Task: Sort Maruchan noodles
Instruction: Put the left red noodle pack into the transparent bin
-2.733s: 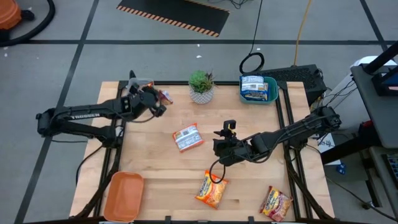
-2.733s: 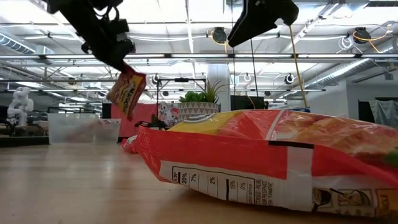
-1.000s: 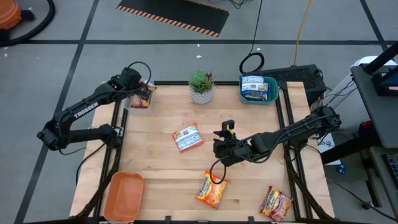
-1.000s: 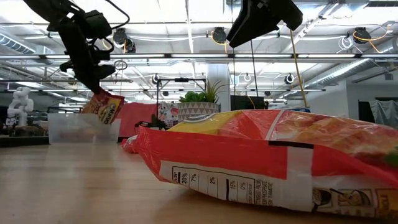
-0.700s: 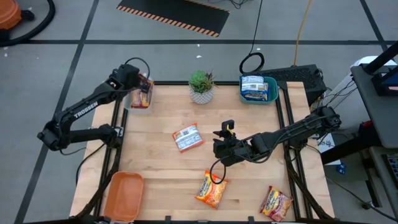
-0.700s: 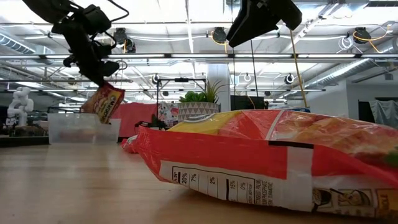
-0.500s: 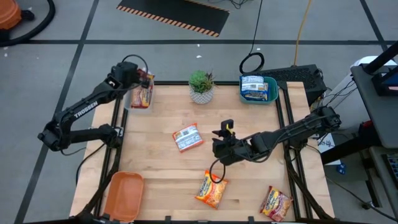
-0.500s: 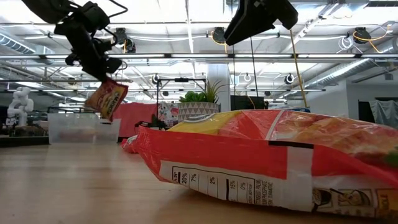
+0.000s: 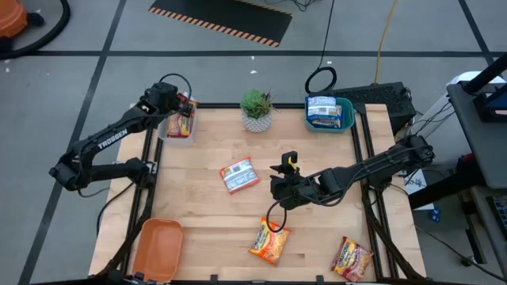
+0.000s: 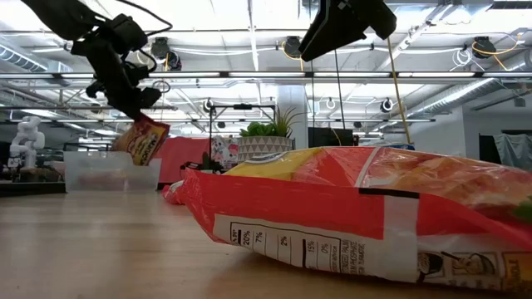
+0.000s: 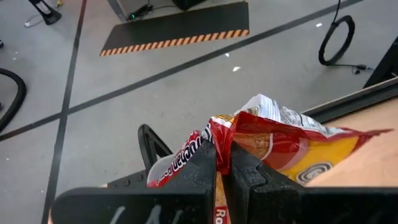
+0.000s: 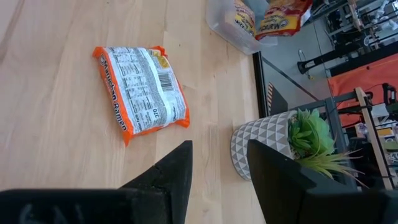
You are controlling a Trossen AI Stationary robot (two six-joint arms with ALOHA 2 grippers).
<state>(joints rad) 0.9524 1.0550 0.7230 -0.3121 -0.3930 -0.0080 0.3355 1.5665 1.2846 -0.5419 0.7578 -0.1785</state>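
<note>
The left gripper [image 9: 179,105] is above the clear plastic tray [image 9: 176,131] at the far left corner of the wooden table [image 9: 198,202], and its fingers [image 11: 211,163] are clenched on the top edge of a red and yellow plastic noodle packet [image 10: 143,138], which hangs tilted over the tray; another packet lies inside the tray, as the right wrist view shows. The right gripper [image 9: 277,180] hovers near the middle of the table with its fingers [image 12: 177,168] apart and holding nothing. Just beside it, toward the left edge, an orange and white flat noodle packet [image 9: 238,175] lies with its printed back upward. An orange-yellow packet [image 9: 269,241] lies near the front edge, and a red and yellow one [image 9: 351,257] lies at the front right corner. Blue and white packets [image 9: 324,111] fill the teal tray [image 9: 346,115] at the far right corner. A small green plant in a patterned white pot [image 9: 257,109] stands at the far edge, and an orange tray [image 9: 157,248] lies at the front left corner.
</note>
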